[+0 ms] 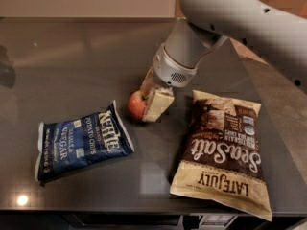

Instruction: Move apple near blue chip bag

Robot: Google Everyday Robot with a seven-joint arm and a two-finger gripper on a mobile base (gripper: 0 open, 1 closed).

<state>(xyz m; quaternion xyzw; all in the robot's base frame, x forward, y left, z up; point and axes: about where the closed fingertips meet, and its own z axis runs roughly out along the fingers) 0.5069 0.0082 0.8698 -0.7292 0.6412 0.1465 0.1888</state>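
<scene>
The pincer, on a grey arm entering from the upper right, is opening at the small round red-orange apple just above the dark glossy table. The apple is near the upper right corner of the crinkled navy blue chip bag. A larger brown-and-cream chip bag lies to the right.
</scene>
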